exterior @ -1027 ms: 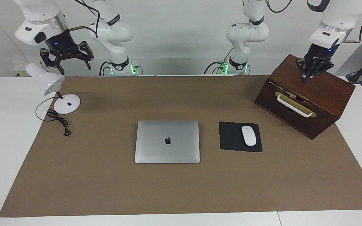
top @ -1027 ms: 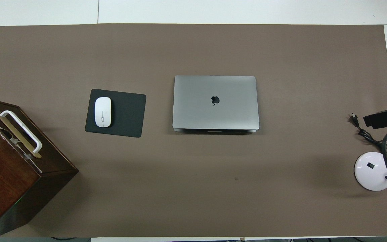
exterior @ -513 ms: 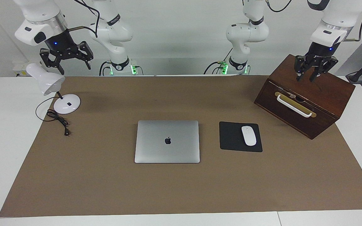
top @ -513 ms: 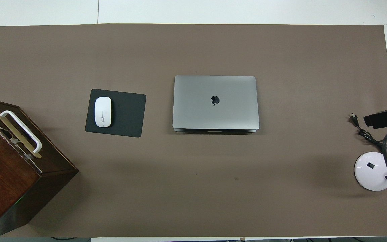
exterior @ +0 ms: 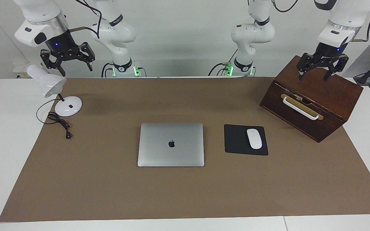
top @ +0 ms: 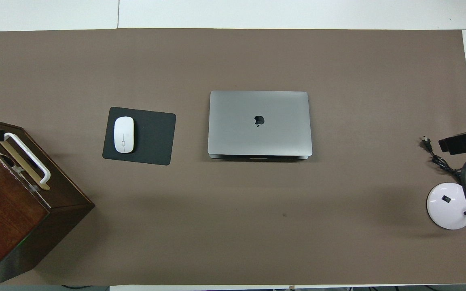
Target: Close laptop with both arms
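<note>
The silver-grey laptop (exterior: 171, 144) lies flat in the middle of the brown mat with its lid down and the dark apple logo up; it also shows in the overhead view (top: 259, 123). My left gripper (exterior: 314, 77) is open, up in the air over the top of the wooden box (exterior: 313, 106). My right gripper (exterior: 67, 66) is open, up in the air over the white desk lamp (exterior: 47, 84). Both grippers are well apart from the laptop and hold nothing.
A black mouse pad (exterior: 236, 139) with a white mouse (exterior: 254, 138) lies beside the laptop, toward the left arm's end. The box has a white handle (exterior: 300, 108). The lamp's base (exterior: 68, 106) and its black cord (exterior: 59, 123) lie at the right arm's end.
The left gripper's fingers have spread from shut to wide open over the box, and it has risen slightly. The right gripper has barely moved. The laptop has stayed shut and still.
</note>
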